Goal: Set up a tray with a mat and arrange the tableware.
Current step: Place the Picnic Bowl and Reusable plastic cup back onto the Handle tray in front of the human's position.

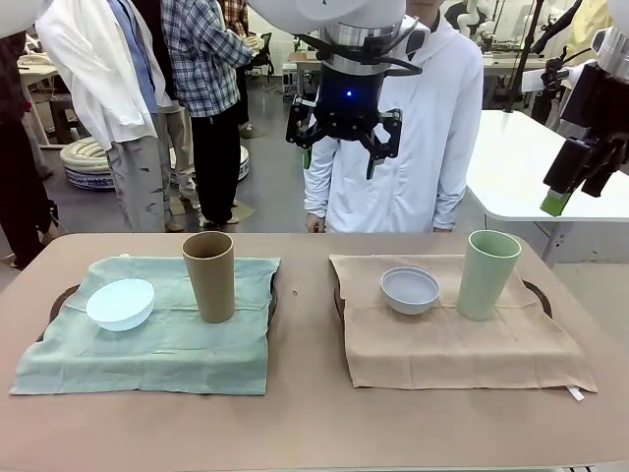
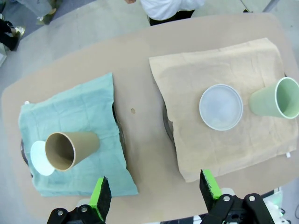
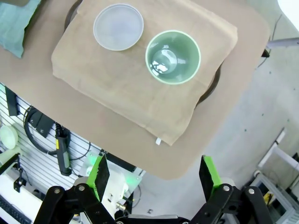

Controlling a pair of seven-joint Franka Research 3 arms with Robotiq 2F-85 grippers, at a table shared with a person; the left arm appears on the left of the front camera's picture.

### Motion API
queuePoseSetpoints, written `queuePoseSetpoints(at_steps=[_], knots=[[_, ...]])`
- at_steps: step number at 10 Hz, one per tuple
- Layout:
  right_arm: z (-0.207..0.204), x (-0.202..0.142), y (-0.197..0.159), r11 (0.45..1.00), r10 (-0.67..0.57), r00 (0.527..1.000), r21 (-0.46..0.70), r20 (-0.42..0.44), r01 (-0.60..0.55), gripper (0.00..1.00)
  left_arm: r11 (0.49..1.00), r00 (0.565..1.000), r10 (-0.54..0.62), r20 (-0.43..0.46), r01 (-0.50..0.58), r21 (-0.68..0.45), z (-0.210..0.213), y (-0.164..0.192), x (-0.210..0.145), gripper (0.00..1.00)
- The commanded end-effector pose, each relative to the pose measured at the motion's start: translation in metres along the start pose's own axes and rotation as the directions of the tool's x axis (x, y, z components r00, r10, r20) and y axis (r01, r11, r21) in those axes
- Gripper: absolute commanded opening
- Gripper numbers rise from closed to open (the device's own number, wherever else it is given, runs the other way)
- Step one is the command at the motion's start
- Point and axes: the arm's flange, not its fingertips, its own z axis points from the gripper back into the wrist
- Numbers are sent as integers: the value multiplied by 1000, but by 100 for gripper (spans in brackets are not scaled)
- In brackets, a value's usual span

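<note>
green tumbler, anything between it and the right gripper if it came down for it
Nothing visible. In the right wrist view the right gripper is open, high above the table, and the green tumbler stands upright on the tan mat with open air above it. The grey-white bowl sits beside it, apart, not over it.

Brown tumbler (image 1: 209, 275) and pale bowl (image 1: 121, 303) on green mat (image 1: 157, 339); green tumbler (image 1: 486, 273), blue bowl (image 1: 410, 290) on beige mat (image 1: 462, 344).
</note>
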Motion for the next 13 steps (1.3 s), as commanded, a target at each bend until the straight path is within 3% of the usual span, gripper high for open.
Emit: queuePoseSetpoints(at_steps=[1,2,5,6,8,11,13], knots=[[-5,-1,0,1000,-10,1000,-22,4,11,100,1000,1000,-12,7,12,-7,3,-1,4,100],[0,0,0,1000,0,1000,0,0,0,100,1000,1000,0,0,0,0,0,0,0,100],[-30,13,-37,983,-170,981,57,-93,175,100,993,992,57,-109,-68,-100,-35,89,8,100],[-37,18,-50,954,-267,953,98,-146,282,100,990,989,49,-143,-67,-124,-39,116,4,100],[-31,2,-77,878,-402,892,187,-208,440,100,978,987,-5,-162,-29,-207,-27,157,-11,100],[7,-45,-136,748,-452,868,443,-206,494,100,905,987,-13,-162,-57,-422,-15,250,-32,100],[11,-69,-173,647,-484,844,555,-231,523,100,840,984,44,-175,-131,-526,-38,310,-43,100]])
